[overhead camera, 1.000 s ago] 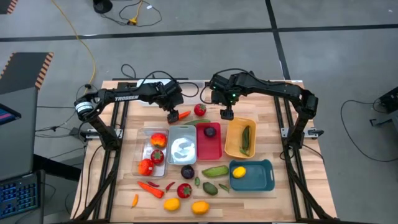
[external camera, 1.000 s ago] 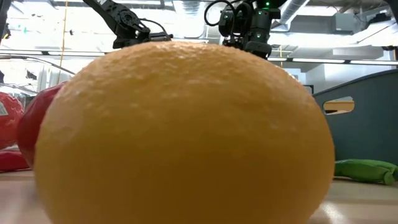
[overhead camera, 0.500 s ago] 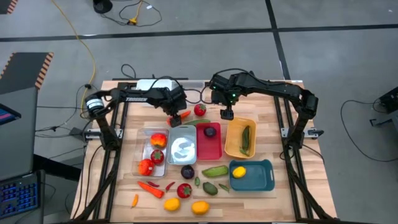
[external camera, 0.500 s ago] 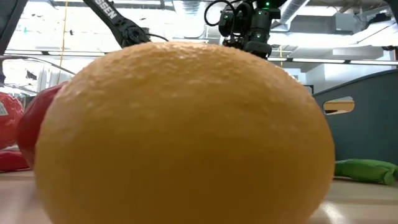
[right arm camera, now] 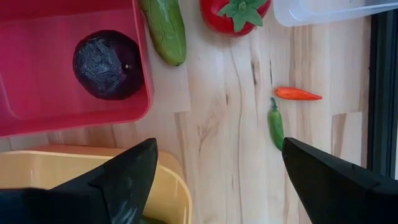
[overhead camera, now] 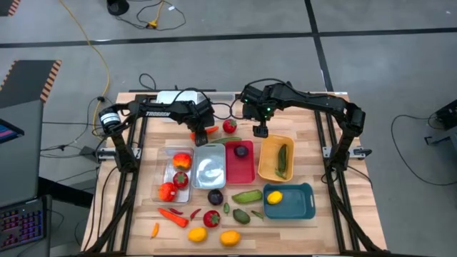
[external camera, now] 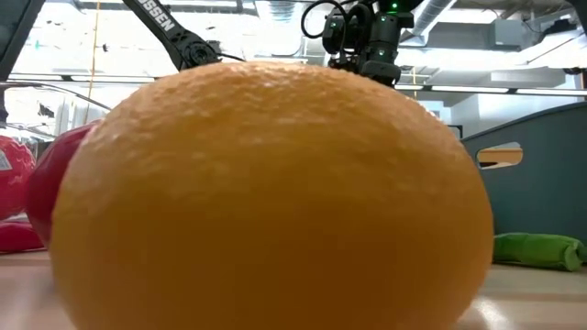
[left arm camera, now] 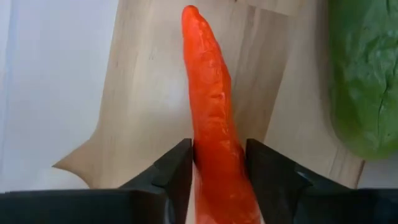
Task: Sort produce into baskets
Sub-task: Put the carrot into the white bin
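My left gripper [overhead camera: 201, 133] is at the table's far side, just beyond the silver-grey bin [overhead camera: 209, 165], shut on an orange-red carrot [left arm camera: 211, 106]. My right gripper [overhead camera: 260, 130] is open and empty over the far rims of the red bin [overhead camera: 240, 163] and the yellow bin [overhead camera: 271, 160]. A purple plum [right arm camera: 109, 64] lies in the red bin, a green cucumber [overhead camera: 282, 158] in the yellow one and a lemon [overhead camera: 274, 197] in the teal bin [overhead camera: 296, 207]. A clear bin [overhead camera: 178, 171] holds several red and orange fruits. My left gripper pinches the carrot's thick end [left arm camera: 217, 168] between its two fingers [left arm camera: 177, 171]. The fingers lie along the carrot, which points away from them toward the table's right [overhead camera: 211, 130]. Whether the carrot's tip touches the wood, I cannot tell.
A tomato [overhead camera: 229, 126] and a green pod [right arm camera: 165, 28] lie beyond the red bin, with two small chilies [right arm camera: 297, 94] near them. Loose produce covers the near side [overhead camera: 214, 218]. A large orange fruit [external camera: 275, 192] fills most of the low view.
My left arm has sunk lower, with the carrot still between the fingers at nearly the same place.
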Controlling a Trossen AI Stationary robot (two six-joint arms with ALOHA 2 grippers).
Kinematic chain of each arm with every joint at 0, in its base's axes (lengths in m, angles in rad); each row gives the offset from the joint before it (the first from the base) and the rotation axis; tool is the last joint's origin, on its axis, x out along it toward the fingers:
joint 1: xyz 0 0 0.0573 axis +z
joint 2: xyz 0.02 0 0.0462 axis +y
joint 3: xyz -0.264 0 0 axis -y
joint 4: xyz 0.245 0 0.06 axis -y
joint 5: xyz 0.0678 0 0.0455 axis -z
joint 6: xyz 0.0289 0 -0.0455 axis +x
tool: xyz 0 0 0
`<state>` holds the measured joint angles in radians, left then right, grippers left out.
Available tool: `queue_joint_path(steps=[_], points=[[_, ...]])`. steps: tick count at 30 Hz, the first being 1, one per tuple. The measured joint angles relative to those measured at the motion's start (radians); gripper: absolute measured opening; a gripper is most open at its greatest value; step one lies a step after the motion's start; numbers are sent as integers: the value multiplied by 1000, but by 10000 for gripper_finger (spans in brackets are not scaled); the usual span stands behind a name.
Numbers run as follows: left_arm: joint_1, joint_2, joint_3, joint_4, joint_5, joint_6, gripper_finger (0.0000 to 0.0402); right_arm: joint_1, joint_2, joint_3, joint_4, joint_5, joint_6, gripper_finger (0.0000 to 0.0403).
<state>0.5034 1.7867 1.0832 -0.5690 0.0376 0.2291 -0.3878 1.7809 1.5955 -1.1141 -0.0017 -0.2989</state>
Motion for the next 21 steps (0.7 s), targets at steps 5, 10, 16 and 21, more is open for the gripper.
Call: queue_joint_path(steps=[5,10,16,21], points=[[0,-2,0,0,-1,8,89,0,0,0,0,0,2,369],[0,-2,0,0,-1,14,84,0,0,0,0,0,3,369],[1,-42,0,-8,-1,20,94,0,0,0,0,0,3,369],[2,-104,0,-21,0,20,94,0,0,0,0,0,3,369]])
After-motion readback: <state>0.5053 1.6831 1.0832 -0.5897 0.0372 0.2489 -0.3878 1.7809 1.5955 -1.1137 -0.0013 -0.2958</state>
